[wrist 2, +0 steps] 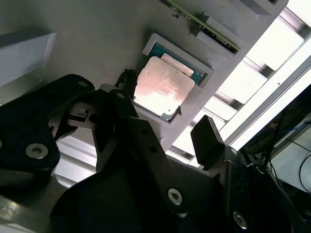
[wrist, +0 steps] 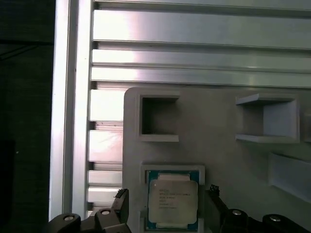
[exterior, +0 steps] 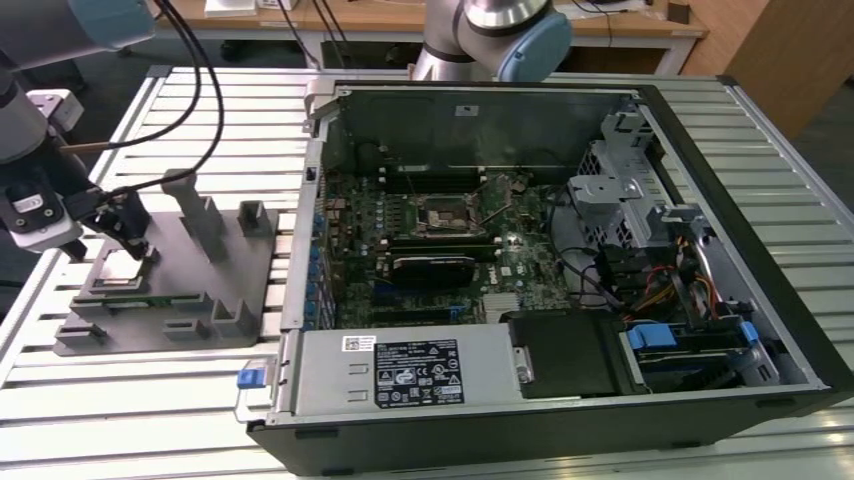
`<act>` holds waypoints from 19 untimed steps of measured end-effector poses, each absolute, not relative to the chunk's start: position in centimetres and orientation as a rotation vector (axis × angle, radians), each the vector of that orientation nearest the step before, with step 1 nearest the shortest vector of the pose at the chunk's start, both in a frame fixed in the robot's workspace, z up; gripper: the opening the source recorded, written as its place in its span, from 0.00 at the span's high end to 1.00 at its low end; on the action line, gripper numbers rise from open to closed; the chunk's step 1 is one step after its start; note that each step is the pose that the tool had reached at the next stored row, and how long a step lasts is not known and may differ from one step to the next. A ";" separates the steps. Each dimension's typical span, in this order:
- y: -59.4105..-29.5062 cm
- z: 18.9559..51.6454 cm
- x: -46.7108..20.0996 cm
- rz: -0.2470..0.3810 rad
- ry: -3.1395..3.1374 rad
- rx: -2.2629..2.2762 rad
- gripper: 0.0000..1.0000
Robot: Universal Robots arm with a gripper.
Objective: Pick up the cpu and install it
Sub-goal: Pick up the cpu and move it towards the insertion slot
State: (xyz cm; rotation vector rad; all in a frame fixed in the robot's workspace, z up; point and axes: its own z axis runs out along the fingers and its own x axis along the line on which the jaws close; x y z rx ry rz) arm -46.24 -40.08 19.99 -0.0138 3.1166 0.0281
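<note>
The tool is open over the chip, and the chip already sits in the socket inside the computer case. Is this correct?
Not quite. The tool is open over the chip, but the chip lies in a recess of the gray holder, outside the computer case; the first wrist view shows it.

Arm (exterior: 24, 125) reaches down, wrist vertical. Gripper (exterior: 127, 245) points straight downward. Its two black fingers (wrist 2: 208, 141) stand parted wide (tips seen in both wrist views), with the pads gripping nothing.
</note>
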 end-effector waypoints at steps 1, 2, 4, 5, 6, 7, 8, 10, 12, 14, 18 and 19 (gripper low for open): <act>-40.1 19.8 -46.2 0.028 3.116 -0.011 0.28; -40.1 19.7 -46.2 0.028 3.116 -0.008 0.28; -40.1 19.5 -46.2 0.028 3.117 -0.002 0.28; -40.1 19.4 -46.2 0.028 3.117 0.002 0.28; -40.1 19.3 -46.2 0.028 3.117 0.004 0.28; -40.1 19.2 -46.2 0.028 3.116 0.006 0.28; -40.1 19.2 -46.2 0.027 3.117 0.006 0.28; -40.2 19.1 -46.0 0.027 3.117 0.007 0.28; -40.2 19.0 -45.8 0.028 3.116 0.007 0.28; -40.2 18.9 -45.8 0.027 3.116 0.007 0.28; -40.3 18.6 -45.8 0.025 3.116 0.010 0.28; -40.3 18.6 -45.8 0.023 3.116 0.011 0.28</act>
